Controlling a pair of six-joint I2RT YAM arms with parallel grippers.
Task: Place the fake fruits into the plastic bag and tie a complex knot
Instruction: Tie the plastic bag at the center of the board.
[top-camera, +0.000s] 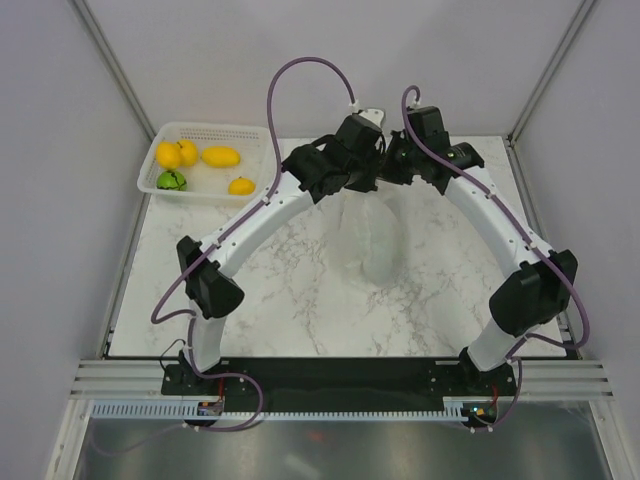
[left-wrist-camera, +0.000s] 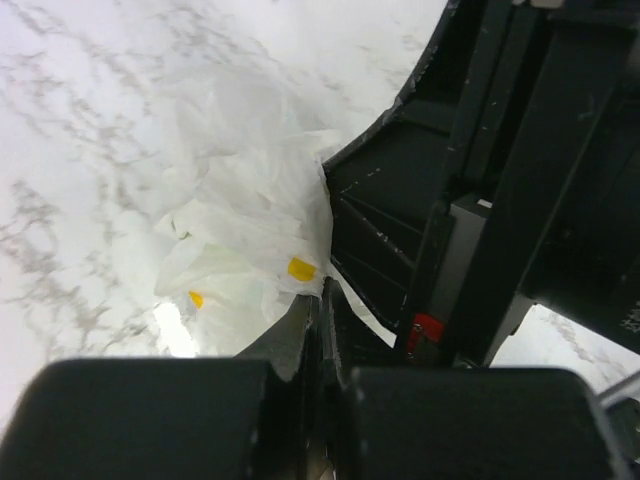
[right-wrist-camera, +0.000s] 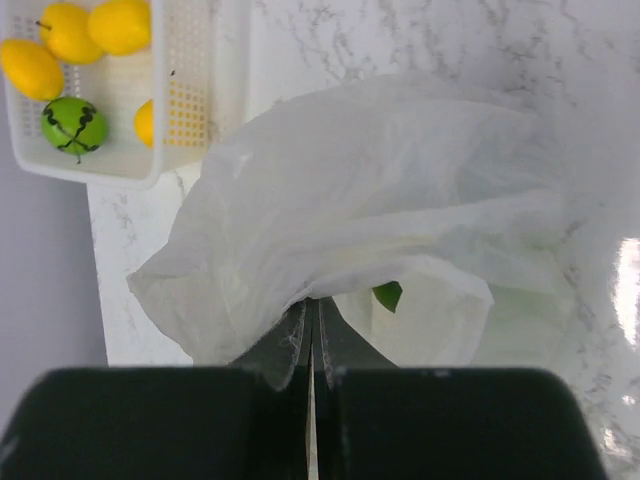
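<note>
Right wrist — right claw (right-wrist-camera: 311, 318) pinching plastic bag (right-wrist-camera: 400, 200).

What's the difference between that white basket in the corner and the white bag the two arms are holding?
The basket is stiff and perforated; the plastic bag is thin, crinkled, translucent. The basket sits at the far left corner of the table; the plastic bag is pinched by the left gripper and right gripper, jaws shut. The basket shows yellow and green fake fruits; the plastic bag's contents are unclear. Both are white.
</note>
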